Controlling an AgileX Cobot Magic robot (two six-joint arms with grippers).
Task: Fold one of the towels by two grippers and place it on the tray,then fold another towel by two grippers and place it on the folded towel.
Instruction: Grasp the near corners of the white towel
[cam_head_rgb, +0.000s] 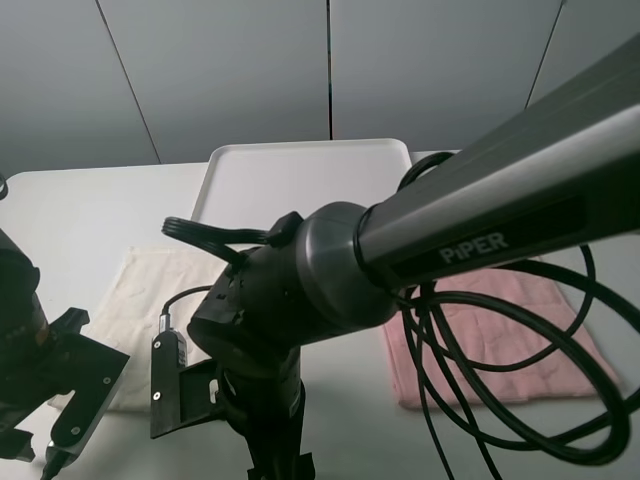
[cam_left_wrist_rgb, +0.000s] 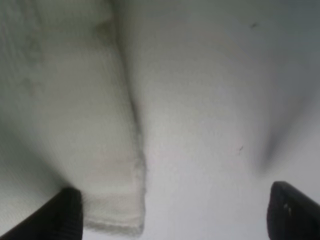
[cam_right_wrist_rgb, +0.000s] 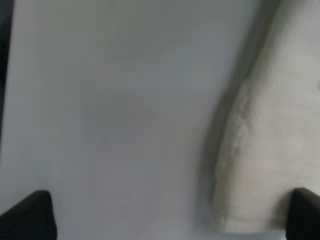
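We see the cream towel (cam_head_rgb: 150, 290) lying flat and unfolded on the table (cam_head_rgb: 80, 210), on the left of the high view and just in front of the tray (cam_head_rgb: 310, 170). It is off-white terry with a faint quilted pattern. The pink towel (cam_head_rgb: 530, 310) lies flat on the right, apart from the cream one.

In the high view the right arm (cam_head_rgb: 480, 220) crosses the middle and covers the near right part of the cream towel. Its cables (cam_head_rgb: 425, 380) loop over the pink towel. That view does not show us the right gripper's tips.

The wrist views show what it hides. The left gripper (cam_left_wrist_rgb: 175, 220) has its jaws spread wide and holds nothing. One finger (cam_left_wrist_rgb: 65, 215) is over a hemmed corner of the cream towel and the other is over bare table.

The right gripper (cam_right_wrist_rgb: 167, 220) is likewise spread and empty. One finger (cam_right_wrist_rgb: 305, 210) is at the towel's stitched edge and the other (cam_right_wrist_rgb: 30, 215) is over the table. Both close views are blurred, so we cannot tell whether any finger touches the cloth.
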